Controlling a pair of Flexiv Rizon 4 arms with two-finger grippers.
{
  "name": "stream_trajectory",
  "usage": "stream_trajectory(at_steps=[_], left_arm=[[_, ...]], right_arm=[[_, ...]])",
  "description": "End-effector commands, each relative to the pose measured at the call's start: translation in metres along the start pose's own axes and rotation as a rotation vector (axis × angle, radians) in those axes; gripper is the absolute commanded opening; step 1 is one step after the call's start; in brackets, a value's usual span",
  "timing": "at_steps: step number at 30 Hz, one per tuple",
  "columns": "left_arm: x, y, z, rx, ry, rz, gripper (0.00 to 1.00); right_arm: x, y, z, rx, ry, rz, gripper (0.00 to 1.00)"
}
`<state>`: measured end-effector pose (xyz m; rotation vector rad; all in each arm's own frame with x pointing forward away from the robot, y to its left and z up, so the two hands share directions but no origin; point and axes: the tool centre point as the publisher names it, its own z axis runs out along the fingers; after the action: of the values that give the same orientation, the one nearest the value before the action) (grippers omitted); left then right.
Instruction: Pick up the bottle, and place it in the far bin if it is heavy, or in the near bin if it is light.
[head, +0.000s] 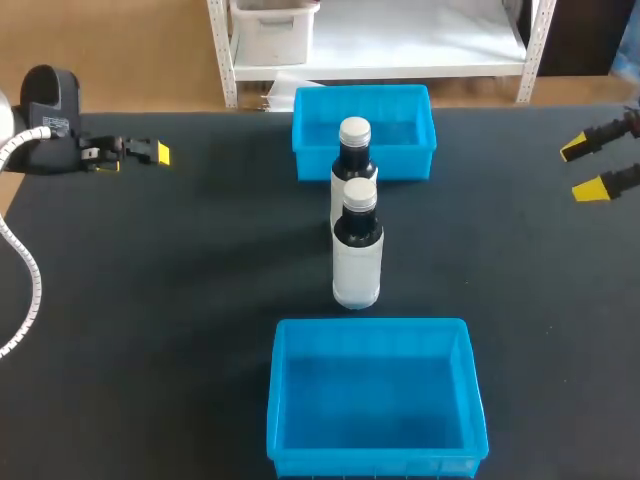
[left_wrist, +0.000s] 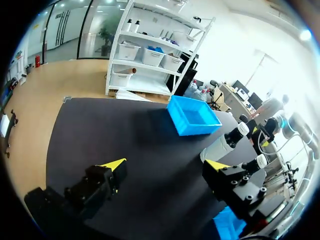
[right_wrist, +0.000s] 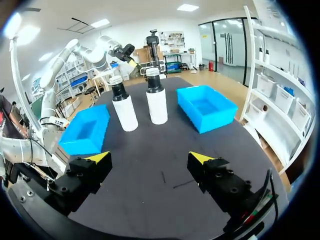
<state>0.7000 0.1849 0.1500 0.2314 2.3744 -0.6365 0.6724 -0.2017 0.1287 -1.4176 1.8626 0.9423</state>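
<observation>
The black tabletop (head: 150, 300) carries the front bottle (head: 357, 250) and, just behind it, the rear bottle (head: 354, 150). Both stand upright, caps up, at its middle, between the far bin (head: 310, 130) at the far edge and the near bin (head: 370, 325) at the near edge. The left tool (head: 155, 153) by the left edge and the right tool (head: 580, 168) by the right edge gape wide, well apart from both bottles.

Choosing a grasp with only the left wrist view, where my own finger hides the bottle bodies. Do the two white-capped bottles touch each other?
Observer: No. The right wrist view shows the nearer white plastic bottle with a dark neck and the matching farther bottle upright, with a gap between them.
Operator: Where is the right gripper?
Observer: The right gripper is open, off to the bottles' right, touching neither.
</observation>
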Motion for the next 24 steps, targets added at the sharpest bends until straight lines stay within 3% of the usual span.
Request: stream_trajectory(at_steps=[1,8,14,20,24], left_arm=[[0.000,0.000,0.000,0.000,0.000,0.000,1.00],[0.000,0.000,0.000,0.000,0.000,0.000,1.00],[0.000,0.000,0.000,0.000,0.000,0.000,1.00],[0.000,0.000,0.000,0.000,0.000,0.000,1.00],[0.000,0.000,0.000,0.000,0.000,0.000,1.00]], right_arm=[[-0.005,0.017,0.004,0.144,-0.011,0.008,1.00],[-0.016,0.028,0.025,0.130,0.021,0.000,1.00],[-0.025,0.037,0.034,0.133,-0.024,-0.018,1.00],[-0.035,0.050,0.048,0.075,-0.051,-0.055,1.00],[-0.042,0.059,0.065,0.010,-0.024,-0.093,1.00]])
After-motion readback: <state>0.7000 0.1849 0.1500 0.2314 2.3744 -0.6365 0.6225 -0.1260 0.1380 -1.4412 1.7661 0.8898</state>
